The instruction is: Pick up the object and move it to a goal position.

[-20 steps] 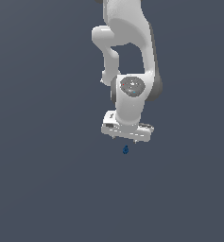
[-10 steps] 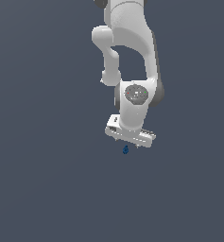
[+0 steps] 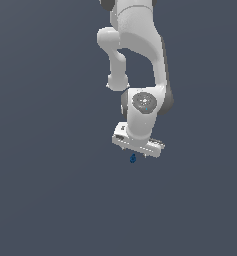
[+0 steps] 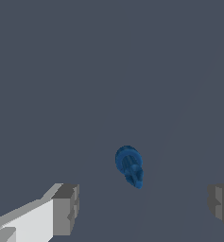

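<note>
The object is a tiny dark blue roundish blob lying on the grey surface, just under the white gripper in the exterior view. In the wrist view the object lies between and a little ahead of the two grey fingertips, which stand far apart. The gripper is open and holds nothing. No goal marker shows in either view.
The white arm rises from the gripper toward the top of the exterior view. A plain grey surface fills everything else.
The gripper has come down a little toward the blue object, and the gap between them has shrunk. The object has not moved.
</note>
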